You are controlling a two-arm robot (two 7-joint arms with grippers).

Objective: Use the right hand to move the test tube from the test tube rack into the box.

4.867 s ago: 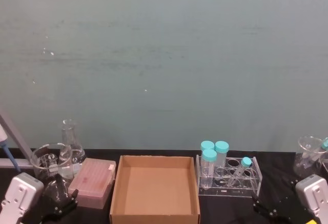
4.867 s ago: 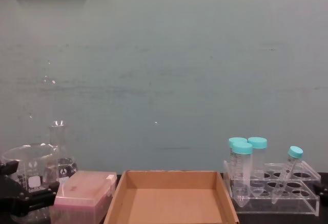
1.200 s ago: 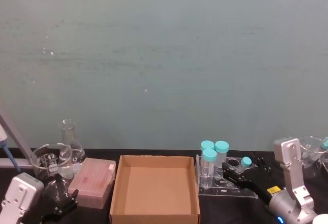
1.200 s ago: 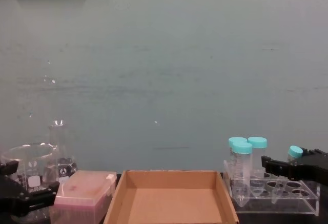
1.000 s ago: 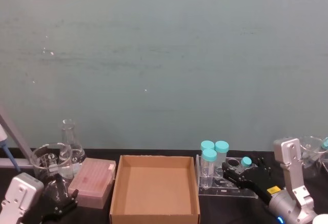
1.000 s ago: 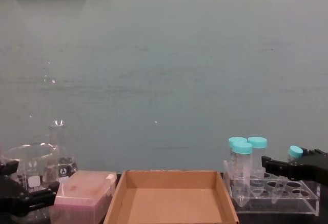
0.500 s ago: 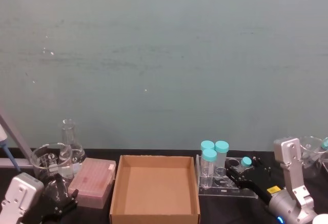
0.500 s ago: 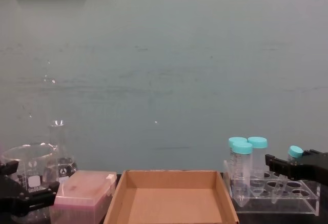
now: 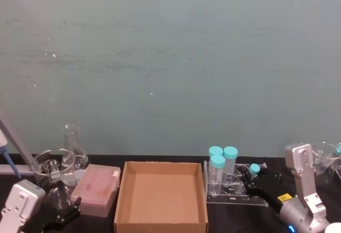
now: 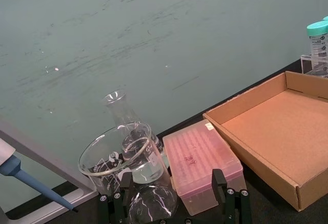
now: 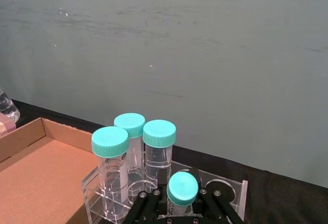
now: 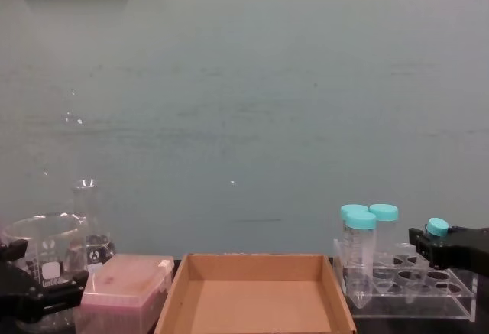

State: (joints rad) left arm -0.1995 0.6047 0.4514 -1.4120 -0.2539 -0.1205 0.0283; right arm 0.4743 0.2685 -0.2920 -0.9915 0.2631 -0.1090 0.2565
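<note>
Teal-capped and slim, the test tube [image 9: 254, 168] sits at the right end of the test tube rack [image 9: 229, 193] in the head view, with the right hand [image 9: 254, 178] clenched on it just below the cap. The box [image 9: 160, 190] lies just left of the rack and the left hand [image 9: 61, 211] waits well left of it. The right wrist view shows black fingers [image 11: 148, 198] flanking the cap near the rack's three wider tubes [image 11: 159, 142]; the left wrist view shows that hand released.

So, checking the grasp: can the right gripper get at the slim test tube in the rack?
Probably yes: the right gripper is at the test tube, jaws closed just under its cap; the larger tubes stand aside. Left gripper sits parked.
</note>
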